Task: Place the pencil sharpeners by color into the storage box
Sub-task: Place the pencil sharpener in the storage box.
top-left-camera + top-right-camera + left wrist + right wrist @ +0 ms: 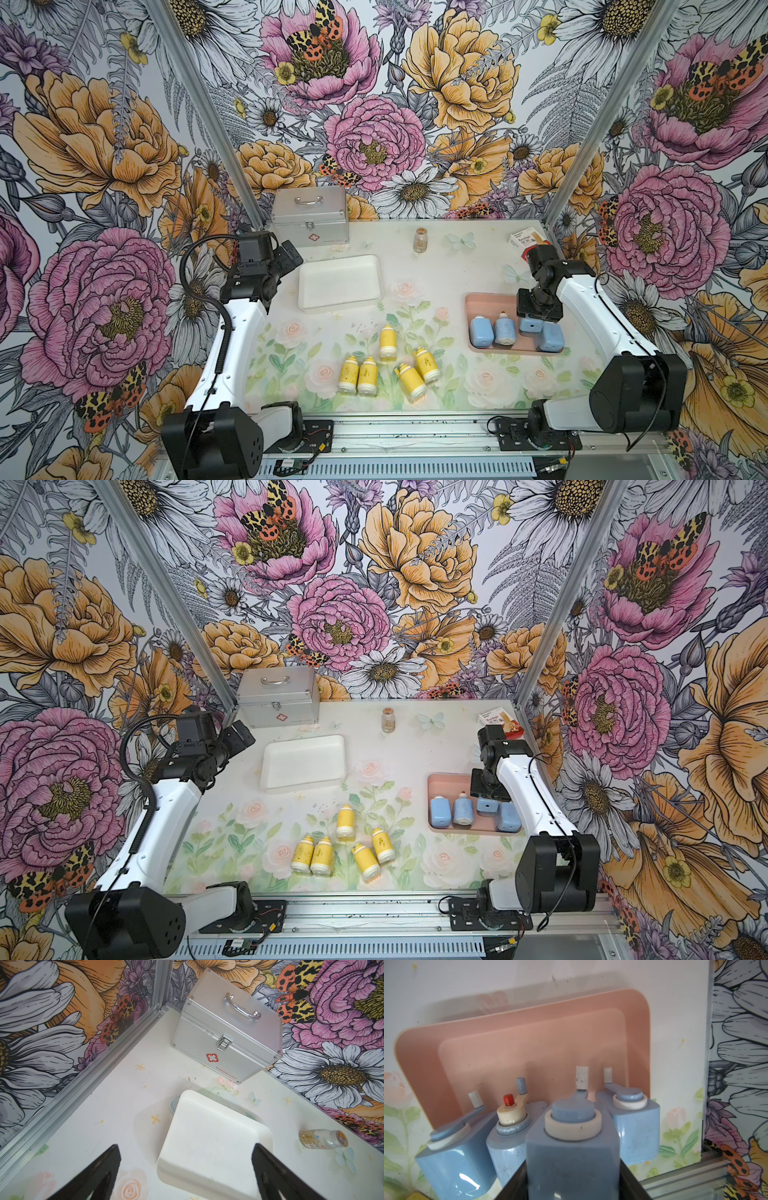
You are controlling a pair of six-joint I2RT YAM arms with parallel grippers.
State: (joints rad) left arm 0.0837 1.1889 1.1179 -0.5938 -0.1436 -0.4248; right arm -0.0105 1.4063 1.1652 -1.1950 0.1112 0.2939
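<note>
Now my right jaws grip fourth blue sharpener [572, 1157] at pink tray [492, 305], right-centre of frame, beside three blue mates [482, 331]: colour grouping. My left jaws wide, empty, by white tray [340, 282], presumably reserved for five yellow sharpeners [388, 341] lower-centre on desk [436, 266].

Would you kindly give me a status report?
Left gripper open near white tray. Right gripper shut on blue sharpener at pink tray. Five yellow sharpeners on table. Way clear.
</note>
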